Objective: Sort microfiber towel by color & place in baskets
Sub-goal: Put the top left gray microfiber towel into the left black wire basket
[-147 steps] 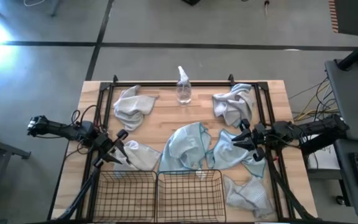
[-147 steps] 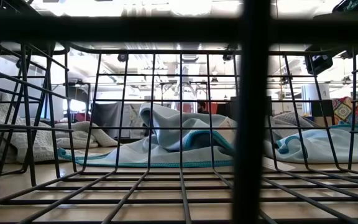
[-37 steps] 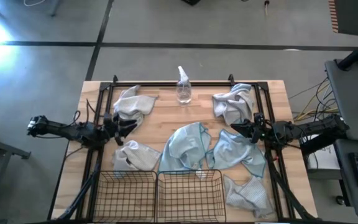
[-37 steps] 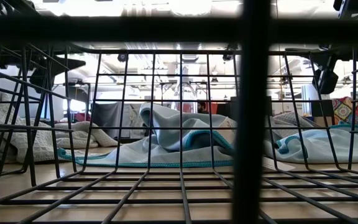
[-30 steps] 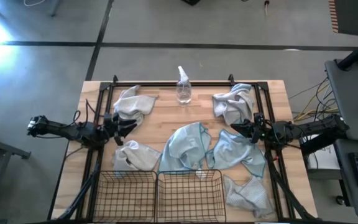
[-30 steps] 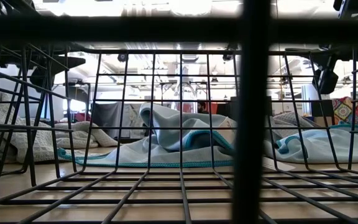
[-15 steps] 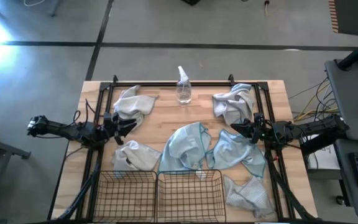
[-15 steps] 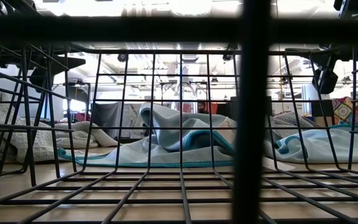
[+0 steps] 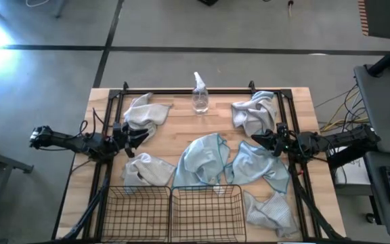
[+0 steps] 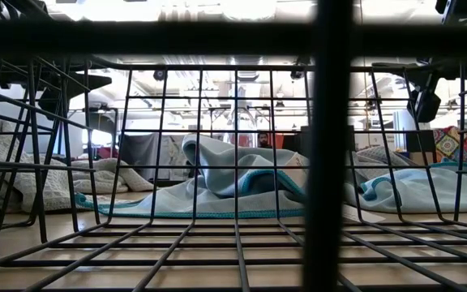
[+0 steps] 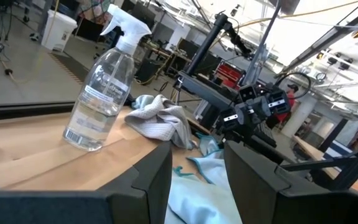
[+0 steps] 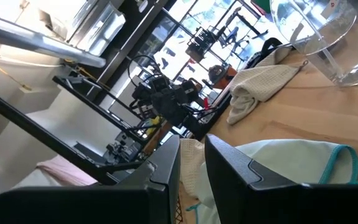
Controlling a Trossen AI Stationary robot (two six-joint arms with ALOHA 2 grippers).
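High view shows us both baskets [image 9: 175, 213] bare, every towel [image 9: 202, 159] on the table [image 9: 175, 132], left gripper [image 9: 139, 135] parted and empty, right gripper [image 9: 257, 140] narrowly parted, holding nothing.

Around my table lies grey concrete floor [image 9: 181, 34] crossed by dark seams (bright glare upper left).

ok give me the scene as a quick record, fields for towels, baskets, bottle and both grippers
grey-white towels: four, e.g., all on the table
light blue towels: two, mid-table and
baskets: two, front edge, left basket and right basket, both hold no towel
spray bottle: upright, back centre
left gripper: open, holds nothing, left side
right gripper: holds nothing, right side
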